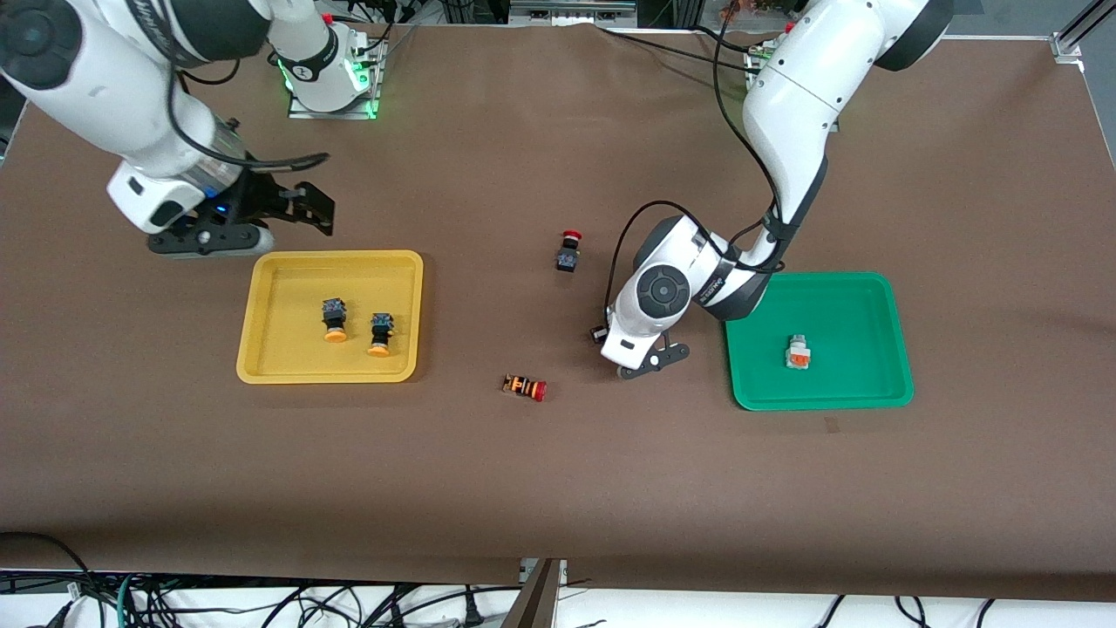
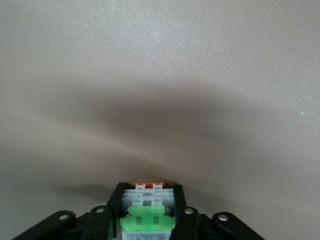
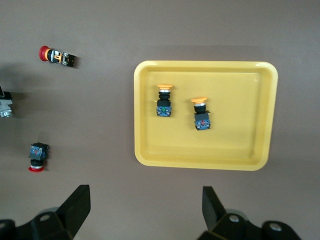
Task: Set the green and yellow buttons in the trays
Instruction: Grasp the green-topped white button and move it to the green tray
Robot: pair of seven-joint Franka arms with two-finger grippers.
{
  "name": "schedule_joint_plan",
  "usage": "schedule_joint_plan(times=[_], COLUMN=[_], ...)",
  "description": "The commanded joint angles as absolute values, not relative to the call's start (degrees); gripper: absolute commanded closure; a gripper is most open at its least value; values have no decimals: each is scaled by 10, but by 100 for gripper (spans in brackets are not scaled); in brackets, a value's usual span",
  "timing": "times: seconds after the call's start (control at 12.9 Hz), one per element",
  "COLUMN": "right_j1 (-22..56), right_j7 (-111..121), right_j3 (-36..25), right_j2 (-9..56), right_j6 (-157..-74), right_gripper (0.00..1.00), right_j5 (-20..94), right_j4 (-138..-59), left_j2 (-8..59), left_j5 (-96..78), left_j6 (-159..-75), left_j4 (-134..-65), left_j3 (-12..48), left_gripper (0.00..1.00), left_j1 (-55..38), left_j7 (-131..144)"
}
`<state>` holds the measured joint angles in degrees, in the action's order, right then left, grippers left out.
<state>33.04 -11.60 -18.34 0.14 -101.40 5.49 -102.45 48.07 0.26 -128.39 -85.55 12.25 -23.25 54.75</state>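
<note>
The yellow tray point(image 1: 270, 314) holds two black buttons with yellow-orange caps point(image 1: 335, 319) point(image 1: 381, 334); they also show in the right wrist view point(image 3: 164, 100) point(image 3: 201, 114). The green tray point(image 1: 859, 323) holds a grey button with an orange face point(image 1: 798, 351). My left gripper point(image 1: 647, 361) is low over the table beside the green tray. In the left wrist view it point(image 2: 148, 192) is shut on a grey-bodied button with a green part point(image 2: 146, 220). My right gripper point(image 1: 305, 205) is open and empty, over the table by the yellow tray's edge nearest the robots' bases; it also shows in its wrist view point(image 3: 146, 195).
A black button with a red cap point(image 1: 568, 251) stands mid-table, farther from the front camera than my left gripper. An orange-striped button with a red cap point(image 1: 524, 387) lies nearer, between the trays. Both show in the right wrist view point(image 3: 38, 156) point(image 3: 57, 55).
</note>
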Motion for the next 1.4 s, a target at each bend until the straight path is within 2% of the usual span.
schedule_joint_plan(times=[0.0,0.08,0.23,0.39,0.47,0.78,0.93,1.01,1.09,1.16,1.24,1.32], right_j1=[329,313,226,46,3,4,4,4,2,-1,-2,-2], right_j7=[-78,-68,-65,-64,-64,-64,-65,-63,-62,-53,-44,-44], right_j3=[-199,-194,-115,65,108,110,110,109,108,108,107,107], right_j2=[-18,-18,-18,-18,-18,-11,-11,-11,-5,1,11,16], right_j6=[-1006,-1006,-1006,-1004,-1004,-1005,-1005,-1007,-1005,-1005,-1004,-1004], right_gripper=[1,1,1,1,1,1,1,1,1,1,1,1], right_j5=[48,47,47,37,35,21,21,21,20,21,21,21], right_j4=[-1041,-1041,-1041,-1041,-1041,-1034,-1034,-1032,-1023,-1013,-1004,-1004], left_j2=[472,459,418,376,365,359,374,380,377,375,374,365], left_j5=[-3,-3,3,15,21,40,82,97,104,105,105,105], left_j6=[-1280,-1275,-1188,-1076,-1039,-1023,-1045,-1082,-1125,-1138,-1137,-1134], left_j4=[-854,-854,-850,-851,-851,-877,-895,-917,-949,-959,-955,-950], left_j3=[123,123,116,113,113,112,109,109,109,109,109,109], left_gripper=[87,87,87,88,87,87,87,83,76,34,0,0], left_j1=[-230,-226,-206,-149,-111,16,59,71,71,71,73,76], left_j7=[548,549,544,419,337,83,28,16,11,16,14,14])
